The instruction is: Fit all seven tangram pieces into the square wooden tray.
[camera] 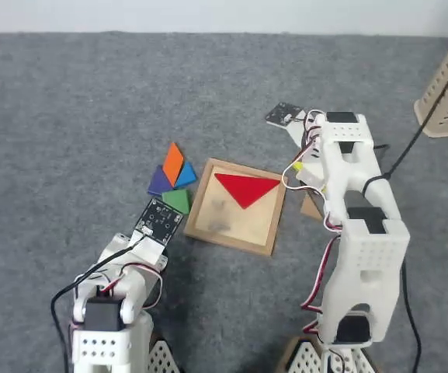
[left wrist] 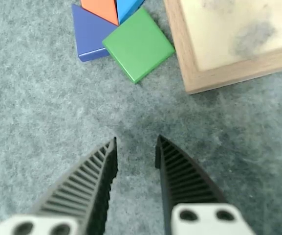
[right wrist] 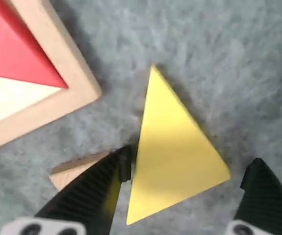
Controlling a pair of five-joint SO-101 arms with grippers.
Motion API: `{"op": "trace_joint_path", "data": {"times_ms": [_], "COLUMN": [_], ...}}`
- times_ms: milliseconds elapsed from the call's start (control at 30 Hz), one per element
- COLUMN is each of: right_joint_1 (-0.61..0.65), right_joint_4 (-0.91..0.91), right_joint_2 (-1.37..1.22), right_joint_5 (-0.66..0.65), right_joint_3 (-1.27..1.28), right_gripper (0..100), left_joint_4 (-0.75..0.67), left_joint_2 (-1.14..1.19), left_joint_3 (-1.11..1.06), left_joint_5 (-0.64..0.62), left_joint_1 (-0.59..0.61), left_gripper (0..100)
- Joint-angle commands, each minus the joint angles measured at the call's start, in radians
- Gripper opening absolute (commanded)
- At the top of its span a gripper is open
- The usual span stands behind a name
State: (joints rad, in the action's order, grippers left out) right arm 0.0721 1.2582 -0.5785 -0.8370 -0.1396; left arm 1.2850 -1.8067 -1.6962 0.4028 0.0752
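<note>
In the tray (camera: 195, 203), the red triangle (camera: 244, 189) pointed its apex toward the arms (camera: 367, 249). The right hand (right wrist: 190, 164) straddled the yellow triangle (right wrist: 172, 147), released; the left hand (left wrist: 136, 147) gaped too.

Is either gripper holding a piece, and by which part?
Nothing is held. The left gripper is open over carpet; the right gripper is open around the yellow triangle, not clamped.

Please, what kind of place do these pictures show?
Probably a robot test bench rather than a home: two small white arms, the left arm and the right arm, stand on a grey felt-covered table beside a wooden tray.
</note>
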Motion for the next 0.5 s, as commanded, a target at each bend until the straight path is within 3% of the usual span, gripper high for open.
{"op": "trace_joint_path", "data": {"times_ms": [0, 200, 467], "right_joint_1": [-0.005, -0.027, -0.028], "right_joint_4": [0.008, 0.010, 0.008], "right_joint_2": [0.012, 0.012, 0.019], "right_joint_5": [-0.009, -0.008, 0.064], "right_joint_3": [-0.052, -0.049, -0.029], "right_gripper": [36.0, 25.4, 24.9], "left_joint_4": [-0.002, -0.002, -0.002], "left_joint_2": [-0.021, -0.021, -0.021], "left_joint_3": [0.012, 0.012, 0.012], "left_joint_5": [-0.011, -0.011, -0.011], "left_joint_1": [0.005, 0.005, 0.005], "left_gripper": [12, 12, 12]}}
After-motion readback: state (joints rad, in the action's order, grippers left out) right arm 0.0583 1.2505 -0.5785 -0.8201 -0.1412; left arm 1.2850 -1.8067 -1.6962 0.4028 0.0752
